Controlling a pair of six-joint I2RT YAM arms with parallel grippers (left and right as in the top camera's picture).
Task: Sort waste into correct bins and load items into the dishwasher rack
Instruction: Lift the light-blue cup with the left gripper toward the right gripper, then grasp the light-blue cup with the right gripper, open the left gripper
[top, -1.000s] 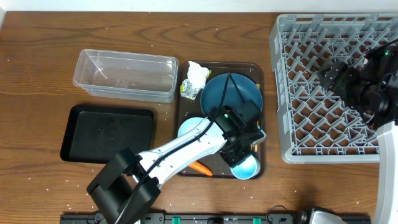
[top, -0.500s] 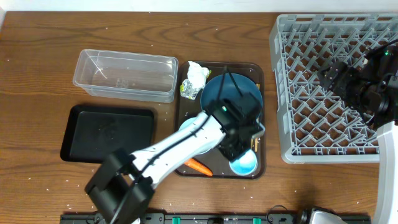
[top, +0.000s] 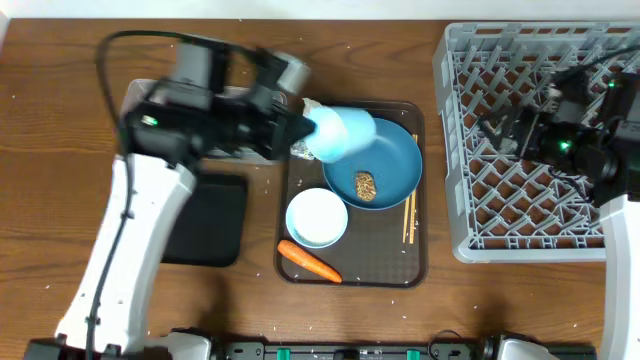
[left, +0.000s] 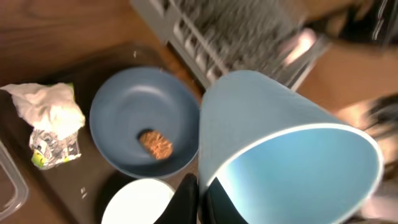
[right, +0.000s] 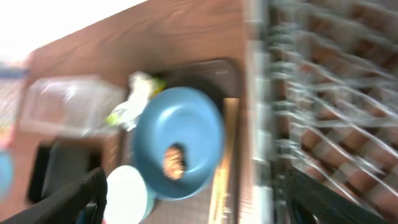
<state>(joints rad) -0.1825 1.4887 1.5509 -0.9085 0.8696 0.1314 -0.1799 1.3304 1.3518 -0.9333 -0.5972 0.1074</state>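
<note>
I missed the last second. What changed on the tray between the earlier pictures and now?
The left pincer, shut on the blue cup, lifted it from the brown tray's near right corner to above the plate's far left edge. The bowl, carrot and wrapper stayed in place.

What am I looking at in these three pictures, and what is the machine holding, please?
These are two robot arms at a table. One picture looks down from above; the other two come from a camera on each wrist. The left arm's jaws are shut on a blue cup, held in the air over a brown tray. On that tray lie a blue plate with a food lump, a white bowl, a carrot, chopsticks and a wrapper. The right arm's jaws stand open and empty over the grey rack.
</note>
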